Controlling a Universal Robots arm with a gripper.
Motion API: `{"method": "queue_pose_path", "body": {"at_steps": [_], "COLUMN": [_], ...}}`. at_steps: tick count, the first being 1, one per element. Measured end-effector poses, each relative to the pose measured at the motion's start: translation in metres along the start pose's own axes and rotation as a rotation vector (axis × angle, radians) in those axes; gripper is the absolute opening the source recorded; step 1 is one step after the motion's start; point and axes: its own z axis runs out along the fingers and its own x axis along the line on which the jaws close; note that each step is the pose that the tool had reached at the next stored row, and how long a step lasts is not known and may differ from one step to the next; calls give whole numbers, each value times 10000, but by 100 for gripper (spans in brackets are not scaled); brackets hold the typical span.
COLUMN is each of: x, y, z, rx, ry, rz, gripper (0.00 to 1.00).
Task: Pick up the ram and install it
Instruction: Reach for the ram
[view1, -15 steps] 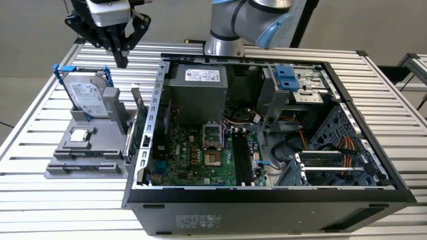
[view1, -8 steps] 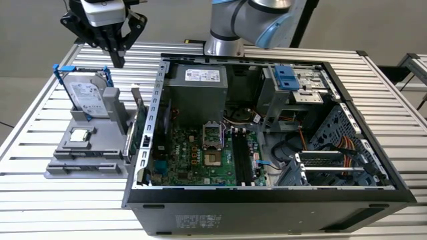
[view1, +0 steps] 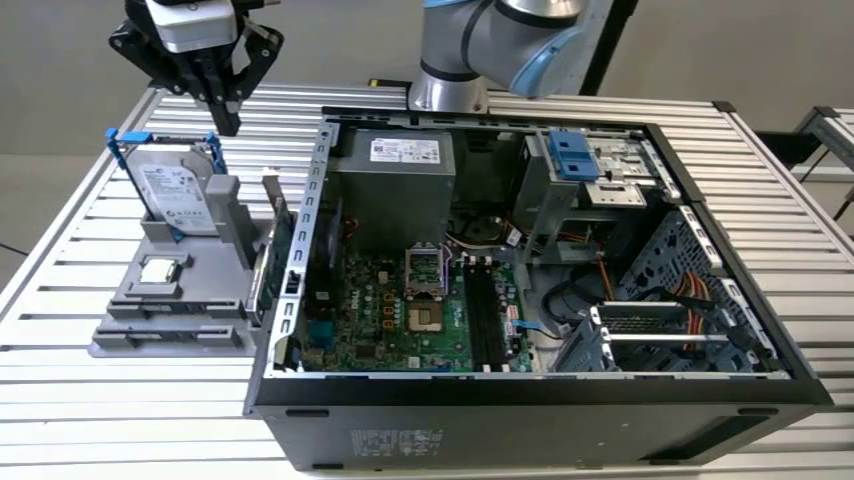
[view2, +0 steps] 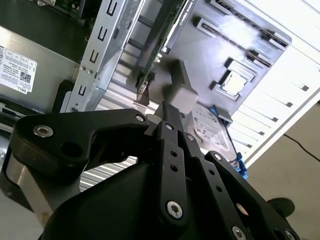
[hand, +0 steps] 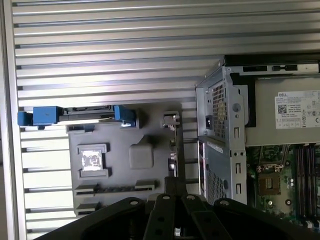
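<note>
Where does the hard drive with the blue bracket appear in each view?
Exterior view: hard drive stands upright on the grey holder, at the exterior view's left.
Second wrist view: its label face shows beside the holder's block.
First wrist view: seen edge-on between blue tabs.
Shared landmark: the silver chip in the holder.

An open computer case (view1: 534, 425) sits on the bench (view1: 120, 420), with a stand (view1: 174, 335) just beside it toward the exterior view's left. A hard drive (view1: 174, 195) stands upright at the stand's back end. The claw (view1: 226, 124) hangs above the stand.
</note>
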Motion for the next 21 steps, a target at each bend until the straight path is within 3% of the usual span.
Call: {"method": "queue_pose_path", "body": {"at_steps": [21], "x": [181], "y": [-13], "z": [-4], "rx": [0], "ry": [0], "rz": [0], "gripper": [0]}}
